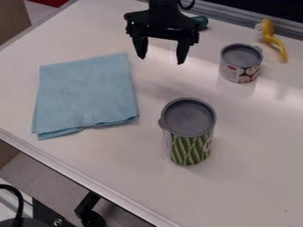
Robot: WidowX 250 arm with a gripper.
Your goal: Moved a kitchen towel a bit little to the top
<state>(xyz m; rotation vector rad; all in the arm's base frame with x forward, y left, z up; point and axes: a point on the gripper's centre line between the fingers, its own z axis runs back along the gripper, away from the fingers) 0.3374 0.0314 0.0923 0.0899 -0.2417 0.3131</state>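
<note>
While gripper (161,60) hangs empty, fingers spread wide, near blue towel's (86,95) upper right corner, likely placed to suit edge grasp, towel lies folded flat on counter (248,177). Tall can (189,133) stands apart, presumably leaving upward shift unhindered.

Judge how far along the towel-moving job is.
Done: unclear; the folded blue kitchen towel lies on the table, but nothing marks its start. In hand: nothing; the open gripper hangs apart from it. Left: if unmoved, grasping it and shifting it slightly up.
</note>
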